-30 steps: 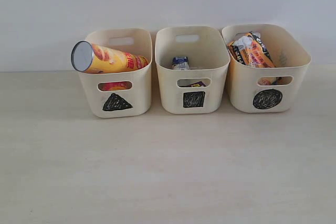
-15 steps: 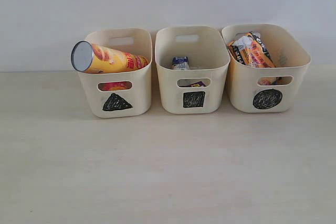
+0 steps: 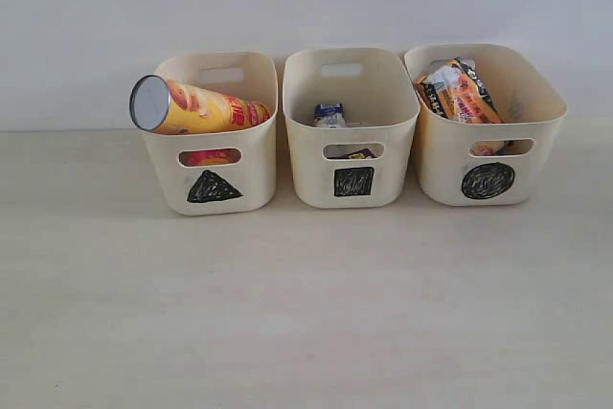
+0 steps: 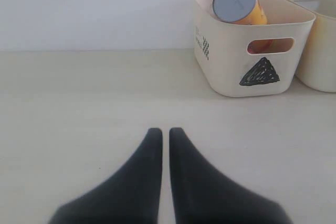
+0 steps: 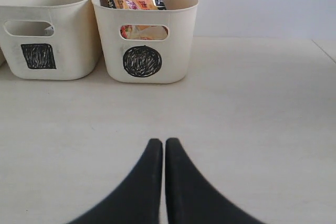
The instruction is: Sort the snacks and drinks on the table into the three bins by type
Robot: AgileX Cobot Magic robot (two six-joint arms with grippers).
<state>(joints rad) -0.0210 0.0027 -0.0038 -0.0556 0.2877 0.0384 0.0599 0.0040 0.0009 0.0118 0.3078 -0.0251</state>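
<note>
Evidently the sorting is finished, or very nearly so: no snack or drink is seen lying loose on the table [image 3: 306, 313] in any view. Inside the triangle bin [image 3: 251, 171] a yellow chip tube [image 3: 201, 109] is propped at a slant with its silver end sticking out over the rim. A pinkish-red item [image 3: 209, 156], probably the second tube, is glimpsed lower inside. In the square bin [image 3: 306, 179], the middle one, the top of a small blue-white carton [image 3: 329, 115] is seen, and a purple box [image 3: 358, 153] is just visible beneath it. The circle bin [image 3: 436, 179] is occupied by an orange-white noodle bag [image 3: 462, 93] rising above the rim; more packaging is seen behind it, but its kind cannot be told. The left gripper [image 4: 165, 132] is closed on nothing, fingertips together, and is held over bare table near the triangle bin. The right gripper [image 5: 159, 142] is likewise closed and empty, in front of the circle bin. Little appears to be left, except perhaps that the leaning tube could be settled deeper.
</note>
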